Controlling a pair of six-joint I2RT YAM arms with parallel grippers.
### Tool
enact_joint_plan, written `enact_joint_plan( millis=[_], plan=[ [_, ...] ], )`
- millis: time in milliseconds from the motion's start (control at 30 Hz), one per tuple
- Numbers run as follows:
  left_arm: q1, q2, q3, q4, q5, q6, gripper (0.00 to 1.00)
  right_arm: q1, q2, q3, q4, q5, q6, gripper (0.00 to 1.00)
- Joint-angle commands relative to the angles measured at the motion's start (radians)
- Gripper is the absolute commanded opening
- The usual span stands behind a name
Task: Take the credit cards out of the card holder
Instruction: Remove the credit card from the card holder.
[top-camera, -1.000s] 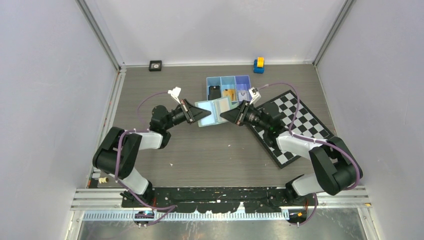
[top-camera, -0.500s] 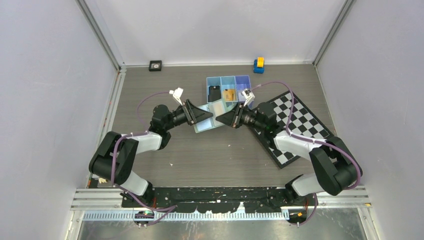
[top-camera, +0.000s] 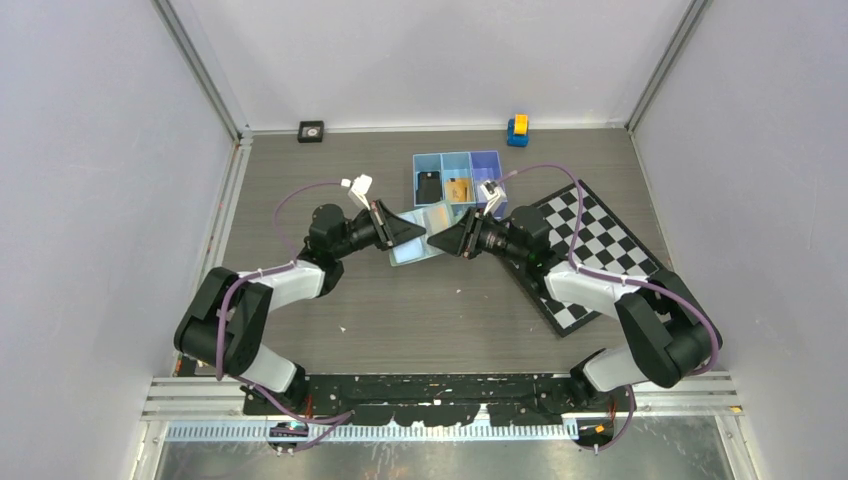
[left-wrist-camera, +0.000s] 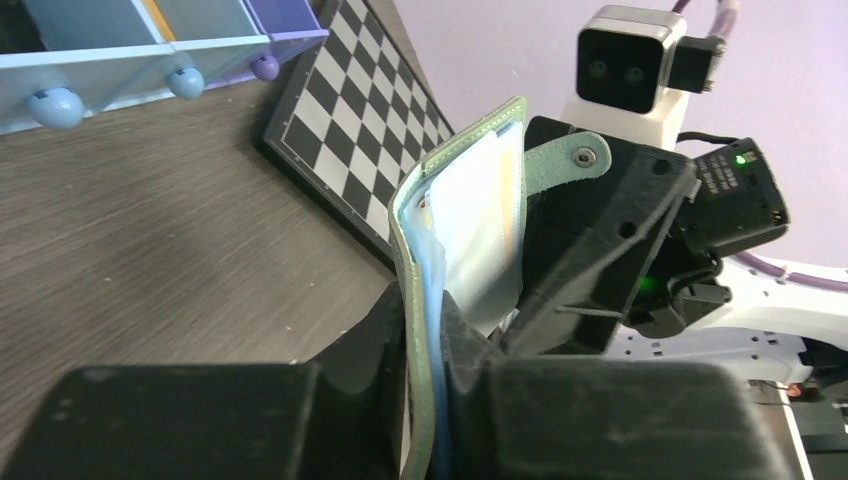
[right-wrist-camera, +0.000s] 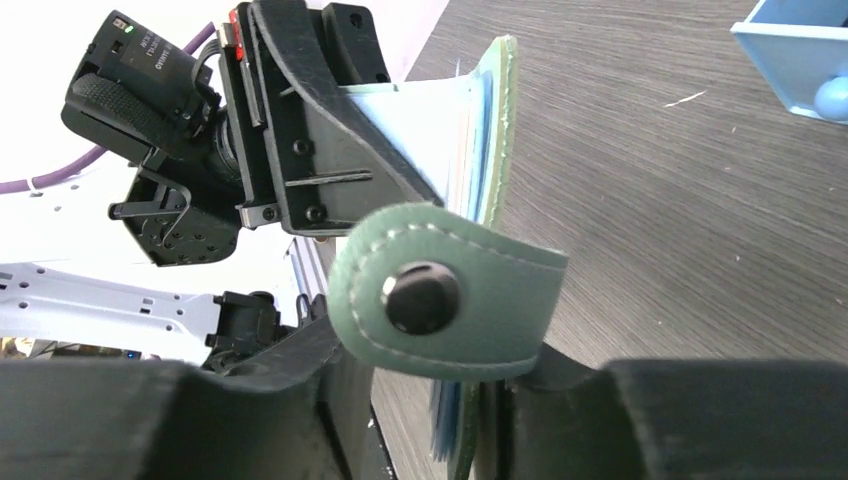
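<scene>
Sage-green card holder (top-camera: 408, 250) is held half-folded between both arms at table centre, just at 6 o'clock of the blue tray (top-camera: 457, 158); a second ago it was spread wider, pale-blue faces up. Left gripper (top-camera: 419, 234) is clamped on its 9 o'clock leaf and right gripper (top-camera: 433, 241) is partly open around its 3 o'clock leaf, tips closer together than before. Black card (top-camera: 429, 187) and gold-orange card (top-camera: 459, 188) lie unchanged in the tray's 9 o'clock and middle compartments.

No legible txt. Tiny white print on black module (right-wrist-camera: 150, 62), approx 10 o'clock in right wrist view: unreadable.
</scene>
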Motion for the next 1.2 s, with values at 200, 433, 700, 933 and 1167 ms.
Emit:
enact_joint_plan(
  millis=[200,433,700,933,1167],
  plan=[
    [-0.01,-0.069,0.027,-0.095,-0.039,0.072,0.01,-0.04,-0.049,-0.027,0.156,0.041,0.058,0.54],
    [-0.002,-0.064,0.02,-0.05,-0.022,0.048,0.0,-0.122,0.003,-0.065,0.314,0.003,0.189,0.45],
    [-0.002,-0.042,0.019,0.011,0.014,0.011,0.0,-0.13,0.035,-0.041,0.3,-0.024,0.196,0.13],
    [-0.002,-0.017,0.019,0.121,0.063,-0.057,0.0,-0.119,0.004,0.001,0.127,-0.002,0.1,0.13],
    [-0.002,-0.024,0.021,0.147,0.081,-0.074,0.0,-0.039,-0.022,0.066,-0.084,0.055,-0.06,0.19]
  ],
)
